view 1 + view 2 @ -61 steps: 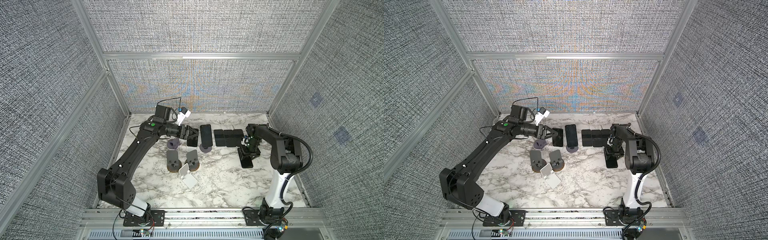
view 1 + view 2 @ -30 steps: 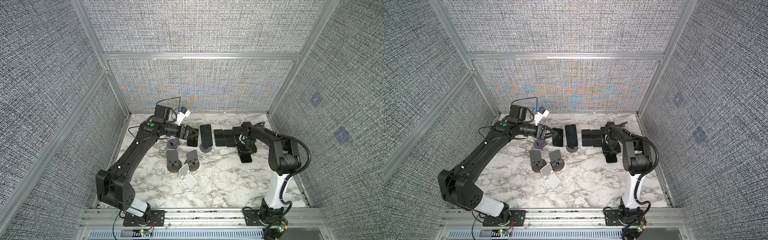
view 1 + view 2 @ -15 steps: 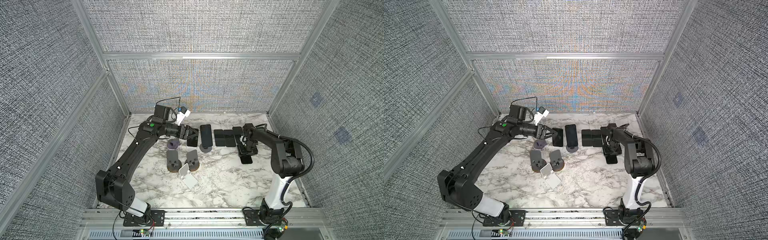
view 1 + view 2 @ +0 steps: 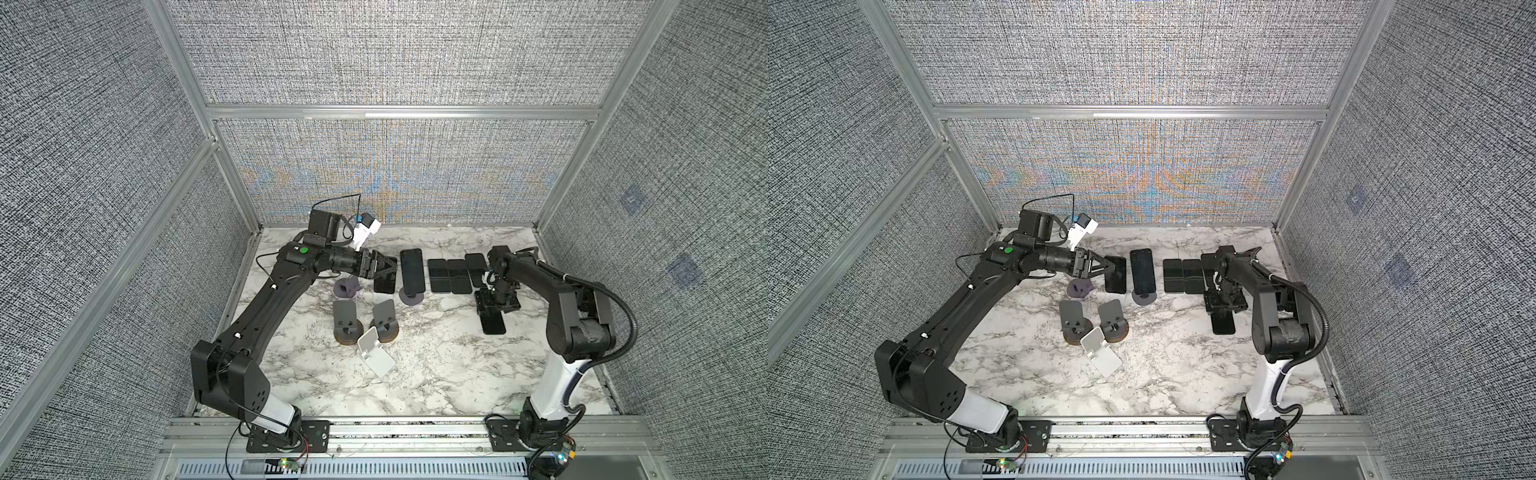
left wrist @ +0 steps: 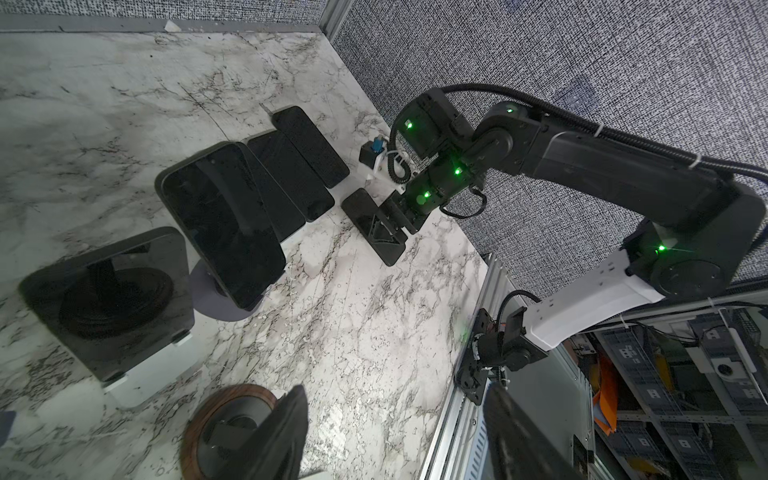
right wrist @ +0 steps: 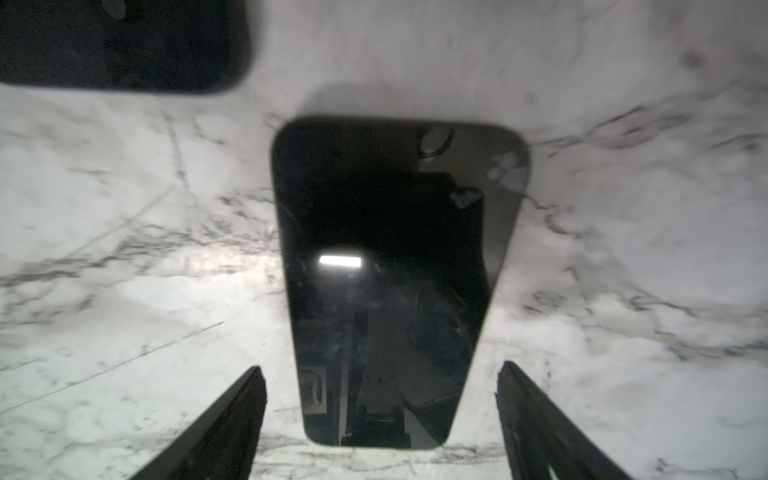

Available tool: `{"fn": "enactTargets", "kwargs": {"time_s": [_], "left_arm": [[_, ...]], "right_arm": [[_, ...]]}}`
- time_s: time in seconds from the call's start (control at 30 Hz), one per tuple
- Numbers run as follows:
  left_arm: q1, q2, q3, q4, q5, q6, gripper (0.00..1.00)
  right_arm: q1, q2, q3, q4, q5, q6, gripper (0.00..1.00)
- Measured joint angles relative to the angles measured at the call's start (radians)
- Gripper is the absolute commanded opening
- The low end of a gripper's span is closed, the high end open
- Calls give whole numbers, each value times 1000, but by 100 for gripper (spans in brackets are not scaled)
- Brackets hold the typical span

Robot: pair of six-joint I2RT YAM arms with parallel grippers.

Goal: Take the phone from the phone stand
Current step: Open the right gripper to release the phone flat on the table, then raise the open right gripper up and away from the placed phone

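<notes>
The phone lay flat on the desk, its end between the right gripper's open fingers, untouched. The left gripper was open too.

The phone is glossy black, the table white marble with grey veins.

Left pincer agape, level; right pincer agape, pointing down.

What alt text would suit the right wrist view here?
A black phone lies flat on the marble tabletop, seen between the two open fingers of the right gripper, touching neither. The rounded end of another black phone shows at the frame's edge.
</notes>
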Motion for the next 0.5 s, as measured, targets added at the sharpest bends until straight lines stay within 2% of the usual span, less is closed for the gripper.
{"fn": "enactTargets", "kwargs": {"time_s": [0.17,0.3,0.5], "left_arm": [[0,0,0,0,0,0,68],[2,0,0,0,0,5,68],[5,-9,0,0,-2,11,68]], "right_arm": [[-5,-14,124,-28,8,-1,84],[-12,62,245,8,30,-2,71],[-12,268,476,117,37,-2,51]]}}
